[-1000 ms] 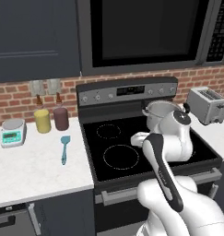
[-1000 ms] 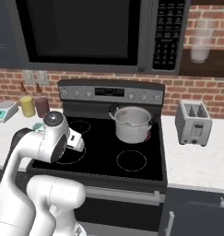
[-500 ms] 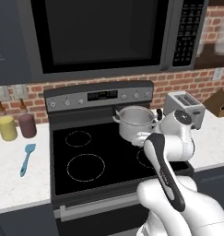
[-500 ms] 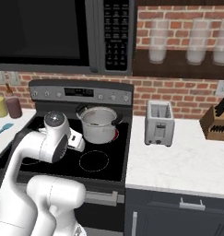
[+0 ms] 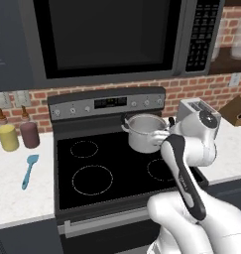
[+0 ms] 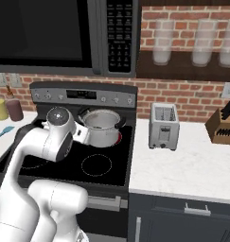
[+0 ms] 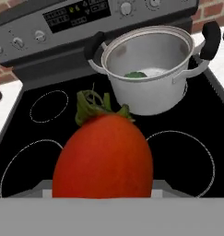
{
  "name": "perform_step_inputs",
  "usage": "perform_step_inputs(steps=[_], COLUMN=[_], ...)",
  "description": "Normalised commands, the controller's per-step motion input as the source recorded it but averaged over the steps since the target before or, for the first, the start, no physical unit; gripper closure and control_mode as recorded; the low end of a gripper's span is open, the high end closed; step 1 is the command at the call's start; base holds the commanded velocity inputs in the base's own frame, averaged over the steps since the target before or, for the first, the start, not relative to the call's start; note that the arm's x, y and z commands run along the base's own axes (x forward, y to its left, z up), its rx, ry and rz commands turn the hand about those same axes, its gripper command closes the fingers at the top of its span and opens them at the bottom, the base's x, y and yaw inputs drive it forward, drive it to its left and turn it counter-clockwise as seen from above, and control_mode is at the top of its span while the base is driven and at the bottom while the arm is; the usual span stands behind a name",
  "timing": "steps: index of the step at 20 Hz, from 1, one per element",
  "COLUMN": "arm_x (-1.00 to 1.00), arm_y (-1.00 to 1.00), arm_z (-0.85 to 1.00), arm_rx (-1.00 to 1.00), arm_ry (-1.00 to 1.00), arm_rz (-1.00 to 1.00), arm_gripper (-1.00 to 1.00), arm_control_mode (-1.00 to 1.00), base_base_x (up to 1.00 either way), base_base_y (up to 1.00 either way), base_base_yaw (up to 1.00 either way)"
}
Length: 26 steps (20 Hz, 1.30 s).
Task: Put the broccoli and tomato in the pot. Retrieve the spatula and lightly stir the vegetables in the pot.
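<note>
The gripper (image 7: 102,196) had its fingers pinched on the tomato (image 7: 103,156), which swelled up red directly ahead of them in the hand view, green stem leaves on its far end. Beyond the tomato stood the pot (image 7: 152,73) on the black stove (image 7: 187,152), near the control panel (image 7: 76,16) at the back. Inside the pot lay a bit of green, the broccoli (image 7: 135,74). Well off to the fingers' left, in the left base view, the spatula (image 5: 29,170) lay on the white counter (image 5: 13,193), near the yellow jar (image 5: 8,137) and maroon jar (image 5: 29,134).
</note>
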Motion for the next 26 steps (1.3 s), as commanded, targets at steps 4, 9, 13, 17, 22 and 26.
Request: perform_step_inputs(steps=[4,9,13,17,22,26], arm_x=[0.22,0.82,1.0,0.84,0.62,0.41], arm_y=[-0.2,-0.14,-0.05,-0.09,-0.06,-0.09], arm_z=[0.63,0.13,0.0,-0.14,-0.42,-0.48], arm_rx=[0.01,0.0,0.0,0.0,0.0,0.0], arm_ry=[-0.08,0.0,0.02,0.0,0.0,0.0], arm_rz=[0.0,0.0,0.0,0.0,0.0,0.0], arm_gripper=[1.0,1.0,1.0,1.0,1.0,1.0], arm_control_mode=[-1.0,-1.0,-1.0,-1.0,-1.0,-1.0], base_base_x=[0.0,0.0,0.0,0.0,0.0,0.0], base_base_y=[0.0,0.0,0.0,0.0,0.0,0.0], base_base_yaw=[0.0,0.0,0.0,0.0,0.0,0.0])
